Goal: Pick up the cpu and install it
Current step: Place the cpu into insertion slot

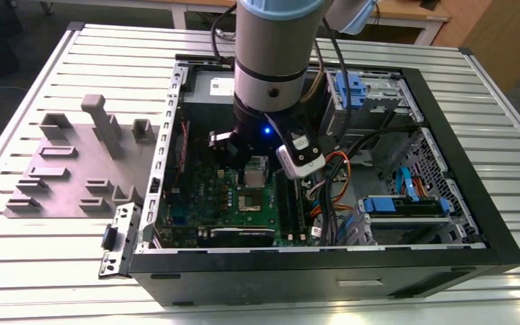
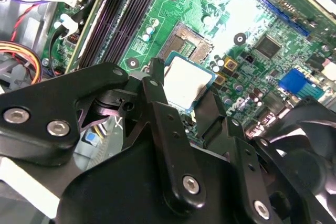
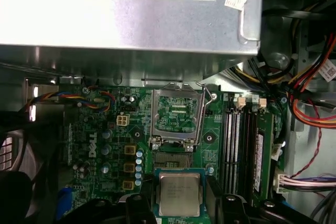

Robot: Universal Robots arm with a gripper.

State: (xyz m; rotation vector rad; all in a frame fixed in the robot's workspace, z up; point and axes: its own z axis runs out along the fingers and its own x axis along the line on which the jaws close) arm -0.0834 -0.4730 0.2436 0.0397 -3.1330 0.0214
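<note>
Cpu (image 2: 188, 81) clamped flat in the gripper (image 2: 185, 88), arm upright inside the case (image 1: 332, 274), above the motherboard (image 2: 205, 9).

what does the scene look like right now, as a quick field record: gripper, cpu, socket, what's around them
gripper: shut on the cpu, inside the computer case
cpu: metal top up, gripped at two opposite edges, over the motherboard, not in the socket
cpu socket: uncovered, socket frame open, right beside the held cpu
nearby: memory slots, power supply box, cables
outside case: grey fixture plate on the exterior view's left
</note>
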